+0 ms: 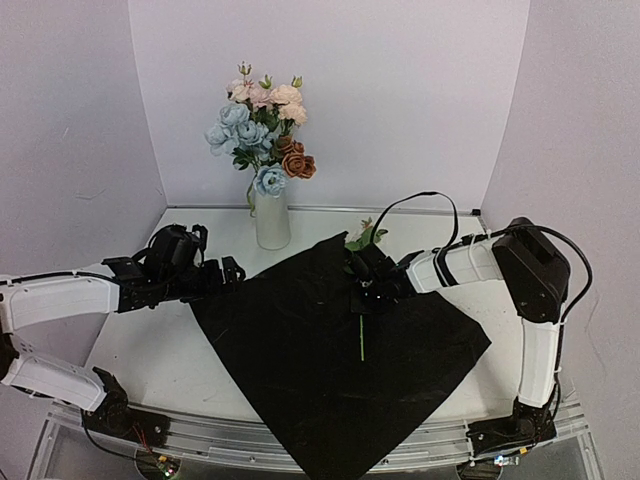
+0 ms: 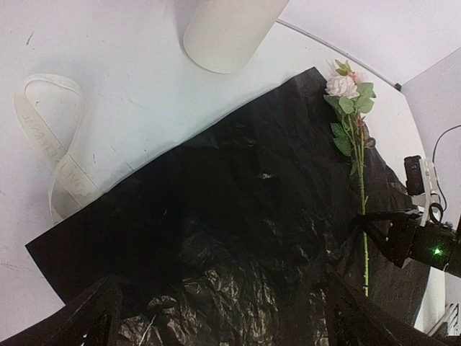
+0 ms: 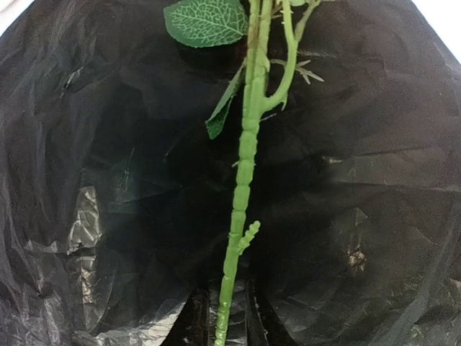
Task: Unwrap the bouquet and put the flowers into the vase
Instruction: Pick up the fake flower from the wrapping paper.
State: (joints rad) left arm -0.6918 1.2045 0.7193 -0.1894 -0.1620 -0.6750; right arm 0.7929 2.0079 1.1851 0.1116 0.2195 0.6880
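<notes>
The white vase (image 1: 271,218) stands at the back and holds several flowers (image 1: 262,125), pink, peach, blue and rust. The unwrapped black sheet (image 1: 320,370) lies flat on the table. One pink flower (image 2: 342,85) lies on it, its green stem (image 3: 245,166) running toward the near edge. My right gripper (image 1: 360,298) is down on the sheet. Its two fingers (image 3: 196,321) are closed in on the stem, which rests on the sheet. My left gripper (image 1: 228,272) hovers wide open over the sheet's left edge with nothing between its fingers (image 2: 97,317).
A loose cream ribbon (image 2: 57,155) lies on the white table (image 1: 150,350) left of the sheet, near the vase base (image 2: 227,32). White walls enclose the back and sides. The sheet's near corner hangs over the front rail (image 1: 200,435).
</notes>
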